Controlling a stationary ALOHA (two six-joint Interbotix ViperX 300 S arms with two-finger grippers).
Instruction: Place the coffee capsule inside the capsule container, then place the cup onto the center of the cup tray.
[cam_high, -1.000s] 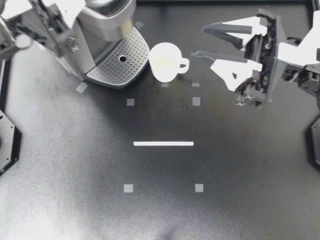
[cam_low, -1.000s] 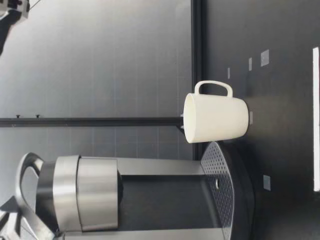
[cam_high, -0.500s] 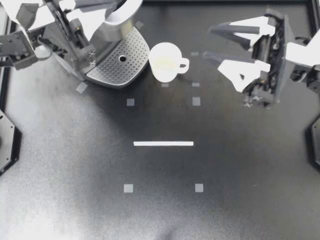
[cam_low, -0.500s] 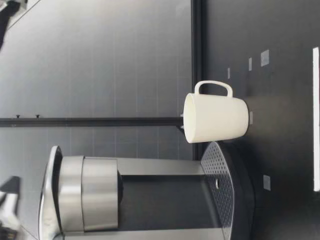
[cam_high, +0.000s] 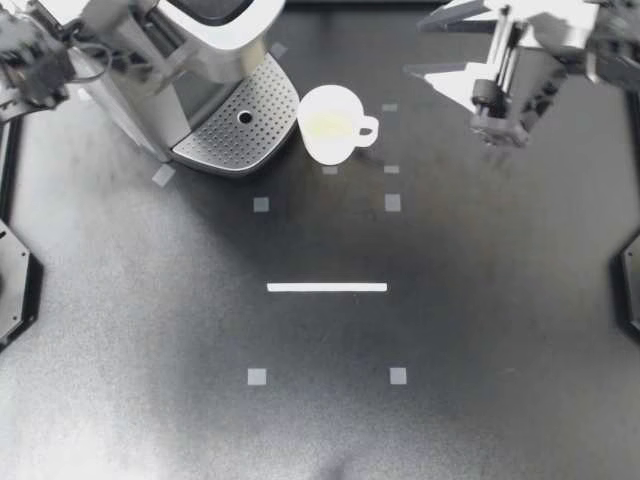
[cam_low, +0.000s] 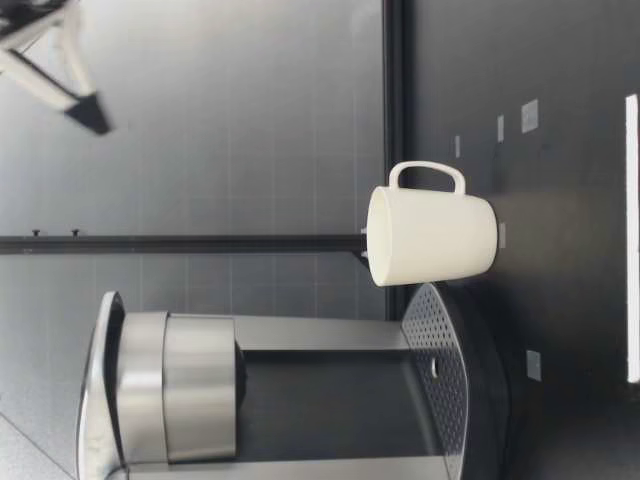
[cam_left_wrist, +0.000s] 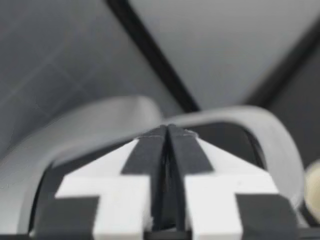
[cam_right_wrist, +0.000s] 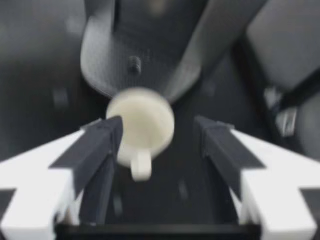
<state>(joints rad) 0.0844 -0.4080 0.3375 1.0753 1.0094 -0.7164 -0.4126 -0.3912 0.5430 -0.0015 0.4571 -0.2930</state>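
Observation:
A white cup (cam_high: 333, 123) stands upright on the table just beside the perforated cup tray (cam_high: 225, 140) of the silver coffee machine (cam_high: 200, 50). My right gripper (cam_high: 415, 45) hangs open high over the far right of the table. In the right wrist view the cup (cam_right_wrist: 142, 125) shows far below, between the open fingers (cam_right_wrist: 97, 150). My left arm (cam_high: 35, 65) is at the machine's far left. Its gripper (cam_left_wrist: 167, 150) is shut on nothing, with the machine's silver lever ahead of it. No capsule shows in any view. The low view has the cup (cam_low: 430, 237) beside the tray (cam_low: 447, 350).
Small grey tape squares (cam_high: 392, 202) and a white tape strip (cam_high: 327, 287) mark the dark table. A gripper (cam_low: 70, 70) hangs high above the table in the low view. A black frame rail (cam_low: 394, 100) runs along the table's far edge.
The machine's lever has come down flat onto its top. My left arm has risen a little. My right gripper has come down a little and moved toward the far edge, still open.

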